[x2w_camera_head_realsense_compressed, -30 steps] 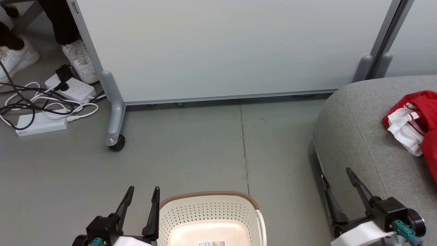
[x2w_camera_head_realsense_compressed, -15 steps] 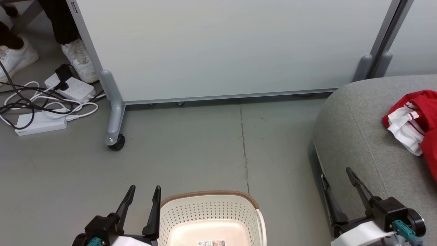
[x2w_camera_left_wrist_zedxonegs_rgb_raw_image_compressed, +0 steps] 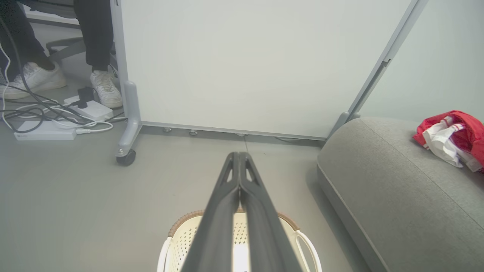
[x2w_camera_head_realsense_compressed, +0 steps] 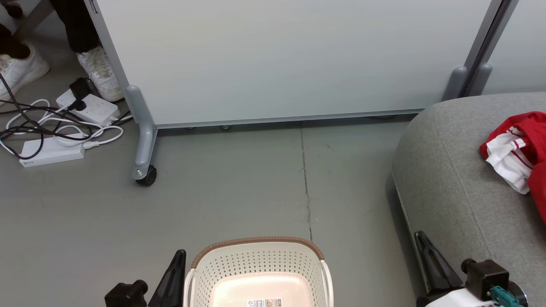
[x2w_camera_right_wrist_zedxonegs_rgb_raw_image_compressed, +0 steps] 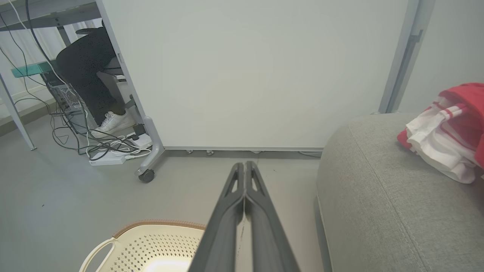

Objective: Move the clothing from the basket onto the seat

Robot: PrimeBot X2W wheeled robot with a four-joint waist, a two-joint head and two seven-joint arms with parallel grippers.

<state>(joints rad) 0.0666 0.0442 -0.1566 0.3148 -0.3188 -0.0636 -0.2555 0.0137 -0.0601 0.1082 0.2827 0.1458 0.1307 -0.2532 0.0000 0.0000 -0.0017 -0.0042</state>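
Red clothing (x2w_camera_head_realsense_compressed: 518, 149) lies on the grey seat (x2w_camera_head_realsense_compressed: 452, 179), the basket (x2w_camera_head_realsense_compressed: 256, 241) looks bare, left gripper (x2w_camera_left_wrist_zedxonegs_rgb_raw_image_compressed: 239, 156) and right gripper (x2w_camera_right_wrist_zedxonegs_rgb_raw_image_compressed: 245, 165) clench nothing: we judge the task essentially finished.

Bare floor (x2w_camera_head_realsense_compressed: 239, 187) lies open ahead of me between the basket (x2w_camera_head_realsense_compressed: 258, 244) and the partition (x2w_camera_head_realsense_compressed: 277, 59) — its wheeled foot (x2w_camera_head_realsense_compressed: 144, 172) and tangled cables (x2w_camera_head_realsense_compressed: 51, 128) crowd my left, the grey seat (x2w_camera_head_realsense_compressed: 448, 170) walls off my right.
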